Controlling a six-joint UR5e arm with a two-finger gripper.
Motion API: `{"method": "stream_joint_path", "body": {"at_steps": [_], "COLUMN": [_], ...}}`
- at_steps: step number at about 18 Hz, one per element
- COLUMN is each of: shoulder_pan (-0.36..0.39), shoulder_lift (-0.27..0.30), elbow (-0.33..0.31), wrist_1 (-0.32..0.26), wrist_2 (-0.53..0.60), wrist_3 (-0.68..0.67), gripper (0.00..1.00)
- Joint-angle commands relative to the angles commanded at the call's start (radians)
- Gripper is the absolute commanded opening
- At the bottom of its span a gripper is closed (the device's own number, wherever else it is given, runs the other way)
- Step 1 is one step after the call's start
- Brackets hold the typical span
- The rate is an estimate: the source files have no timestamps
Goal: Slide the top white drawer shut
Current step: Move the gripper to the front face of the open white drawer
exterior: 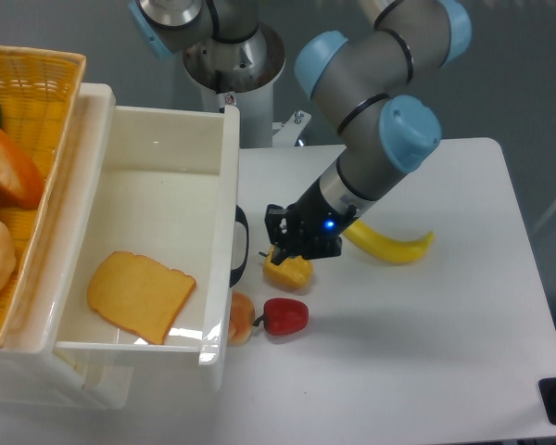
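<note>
The top white drawer stands pulled out to the right from the cabinet, wide open. A flat orange-yellow toast slice lies on its floor. Its black curved handle is on the front wall, facing the table. My gripper is black, points down and left, and hovers a short way right of the handle, apart from it. It is just above a small yellow-orange toy food on the table. Its jaws are seen from above, and they are closed.
A yellow wicker basket with toy foods sits on the cabinet at far left. A red toy pepper and a small orange piece lie in front of the drawer. A banana lies right of the gripper.
</note>
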Motion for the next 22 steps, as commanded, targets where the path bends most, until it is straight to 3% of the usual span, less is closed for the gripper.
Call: {"method": "stream_joint_path", "body": {"at_steps": [10, 22], "shoulder_pan": [-0.011, -0.048], "shoulder_lift": [0.018, 0.025], "elbow": [0.003, 0.002], "wrist_1": [-0.054, -0.060], "wrist_2": [-0.017, -0.029], "wrist_3": [0.000, -0.014], "gripper": [0.00, 0.00]}}
